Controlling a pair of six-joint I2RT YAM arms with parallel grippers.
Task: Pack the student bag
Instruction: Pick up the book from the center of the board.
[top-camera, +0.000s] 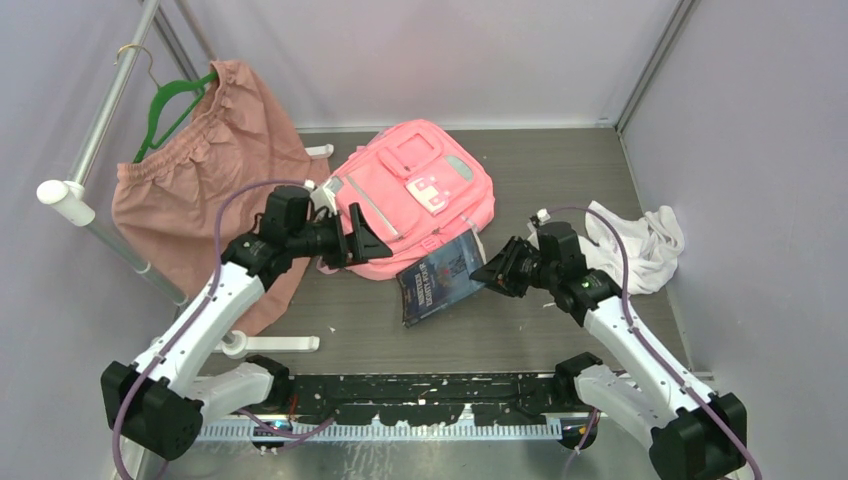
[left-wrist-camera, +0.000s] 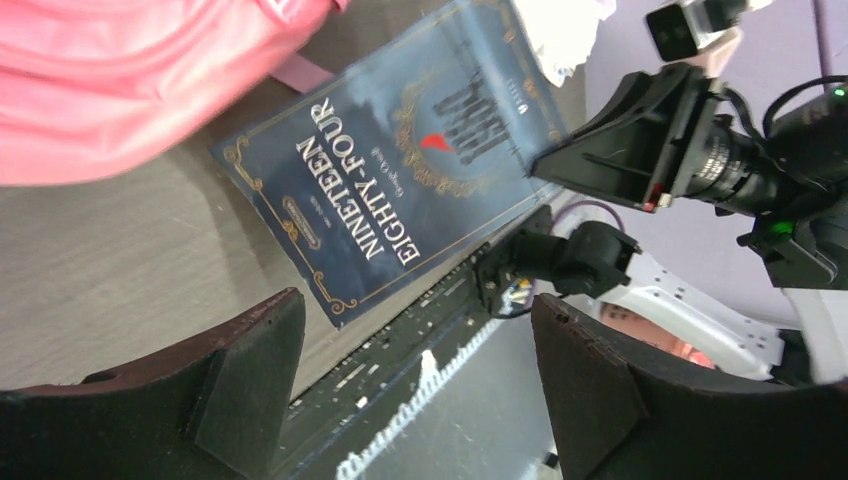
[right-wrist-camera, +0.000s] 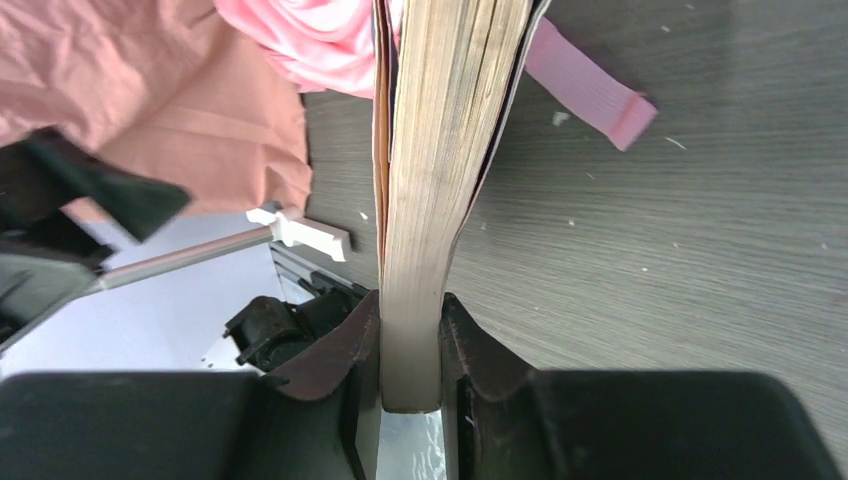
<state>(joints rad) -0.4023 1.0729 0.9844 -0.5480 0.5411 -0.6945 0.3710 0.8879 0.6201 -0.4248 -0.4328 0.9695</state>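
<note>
- Right gripper (right-wrist-camera: 412, 310) is squeezed tight on the edge of a dark blue book (top-camera: 440, 278); the book's far end reaches the near side of the bag
- left gripper (top-camera: 372, 243) has its fingers wide apart with nothing in them; it sits by the bag's near left side
- student bag (top-camera: 410, 190) lies flat on the grey table (top-camera: 560, 170); a pink garment (top-camera: 190, 190) is on its left; a white cloth (top-camera: 640, 245) is on its right

Fine print on book (left-wrist-camera: 400, 170) illegibly small; student bag (left-wrist-camera: 120, 80) mostly beyond left wrist view.
</note>
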